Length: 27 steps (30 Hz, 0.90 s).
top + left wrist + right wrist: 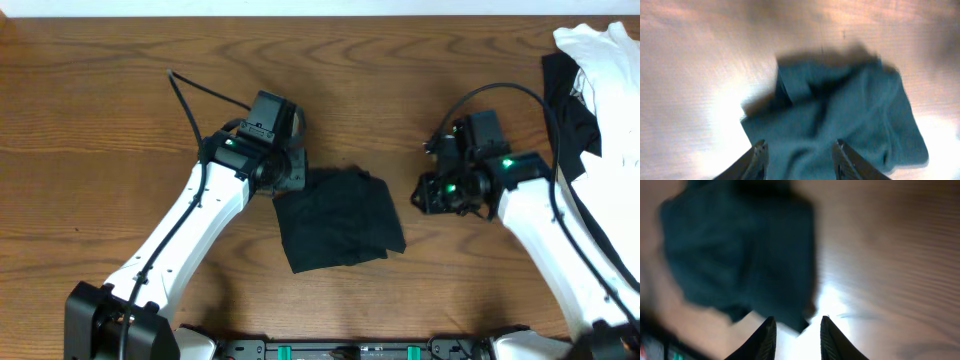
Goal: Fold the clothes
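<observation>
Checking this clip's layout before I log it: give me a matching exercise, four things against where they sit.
Things:
1. black shirt
2. clothes pile
3. left end effector
4. right end effector

Places:
A. to the right of the shirt, apart from the cloth
B. folded, midway between the arms
C. heaped at the far right of the overhead view
D. at the shirt's upper left corner in the overhead view

Pairs: 1-B, 2-C, 3-D, 4-A
</observation>
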Each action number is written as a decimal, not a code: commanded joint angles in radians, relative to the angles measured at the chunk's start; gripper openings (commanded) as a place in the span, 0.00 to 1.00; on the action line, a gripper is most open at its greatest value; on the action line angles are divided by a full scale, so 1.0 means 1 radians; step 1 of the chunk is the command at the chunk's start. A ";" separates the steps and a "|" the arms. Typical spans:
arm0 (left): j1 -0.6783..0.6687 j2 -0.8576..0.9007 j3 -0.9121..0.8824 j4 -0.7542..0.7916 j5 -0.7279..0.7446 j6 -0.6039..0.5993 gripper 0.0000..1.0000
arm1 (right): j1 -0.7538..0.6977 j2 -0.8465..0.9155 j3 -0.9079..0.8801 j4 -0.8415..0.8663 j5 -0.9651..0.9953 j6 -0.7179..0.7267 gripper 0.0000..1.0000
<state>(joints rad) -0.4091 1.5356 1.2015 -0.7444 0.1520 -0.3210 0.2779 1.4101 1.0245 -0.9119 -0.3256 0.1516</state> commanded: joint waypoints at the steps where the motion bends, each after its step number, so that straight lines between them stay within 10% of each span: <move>1: 0.018 0.034 0.012 0.031 -0.100 0.048 0.45 | 0.128 -0.011 0.008 -0.038 -0.002 -0.086 0.28; 27: 0.094 0.288 -0.012 -0.058 0.153 0.209 0.45 | 0.526 0.271 -0.024 0.100 0.213 -0.001 0.32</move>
<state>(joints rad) -0.3161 1.8156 1.2011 -0.7849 0.2844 -0.1295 0.7986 1.6455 1.0080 -0.8196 -0.1619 0.1081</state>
